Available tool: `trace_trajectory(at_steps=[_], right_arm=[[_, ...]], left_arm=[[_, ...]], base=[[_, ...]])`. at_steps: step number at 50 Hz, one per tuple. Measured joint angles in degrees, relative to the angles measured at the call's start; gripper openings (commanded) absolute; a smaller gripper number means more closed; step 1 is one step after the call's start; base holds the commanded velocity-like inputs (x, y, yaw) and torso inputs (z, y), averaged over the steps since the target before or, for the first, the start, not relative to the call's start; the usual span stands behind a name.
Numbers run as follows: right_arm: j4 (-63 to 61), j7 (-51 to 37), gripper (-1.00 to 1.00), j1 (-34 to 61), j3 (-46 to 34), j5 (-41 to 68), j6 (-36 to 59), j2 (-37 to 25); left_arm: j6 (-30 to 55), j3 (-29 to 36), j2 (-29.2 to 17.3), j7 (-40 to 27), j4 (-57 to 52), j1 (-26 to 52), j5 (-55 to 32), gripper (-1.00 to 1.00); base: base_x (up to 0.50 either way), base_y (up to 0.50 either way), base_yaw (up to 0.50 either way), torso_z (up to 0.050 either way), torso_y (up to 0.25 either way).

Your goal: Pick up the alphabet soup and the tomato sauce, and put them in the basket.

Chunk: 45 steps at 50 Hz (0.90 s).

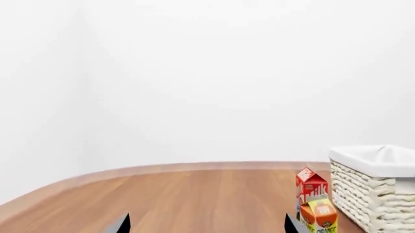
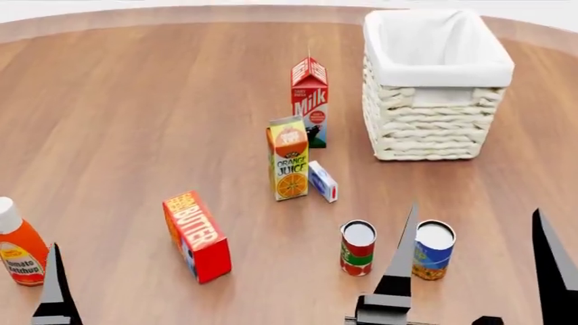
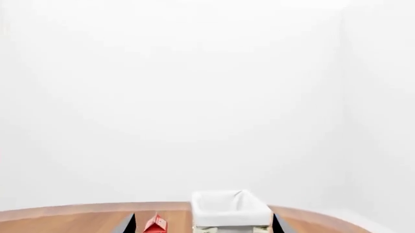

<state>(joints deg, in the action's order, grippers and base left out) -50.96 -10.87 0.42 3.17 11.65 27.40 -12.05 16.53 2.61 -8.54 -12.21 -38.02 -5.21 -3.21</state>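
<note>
A wooden bench (image 2: 135,101) seen from the robot's head, with neither task can picked up yet. The right gripper (image 2: 474,261) hangs low at the near edge, its two dark fingers spread wide apart and holding nothing. The alphabet soup (image 2: 434,249), a blue and orange can, stands upright between those fingers in this view, close to the inner one, though whether the gripper is level with it or above it is hard to judge. The tomato sauce (image 2: 358,247), a red and green can, stands upright just outside that inner finger, toward the robot's left. The basket (image 2: 438,132), cream wicker with white lining, sits well beyond the gripper and looks empty. Only one dark finger of the left gripper (image 2: 56,288) shows here; in the left wrist view its two fingertips stand far apart with nothing between. Beside it is a ketchup bottle (image 2: 18,244). Both pick-ups and both placements remain to be done.
</note>
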Motion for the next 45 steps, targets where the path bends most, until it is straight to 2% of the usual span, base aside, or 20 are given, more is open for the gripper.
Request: trace_trajectory(at_steps=[45], right_arm=[[-0.68,-2.32,1.00,0.25,0.54,5.37,0.70,-2.05]], left_arm=[[0.39,1.47,-2.46,-2.77,-1.41,-0.14,-2.06,1.00]], base=[[0.50,0.00,0.00,0.000,0.000]])
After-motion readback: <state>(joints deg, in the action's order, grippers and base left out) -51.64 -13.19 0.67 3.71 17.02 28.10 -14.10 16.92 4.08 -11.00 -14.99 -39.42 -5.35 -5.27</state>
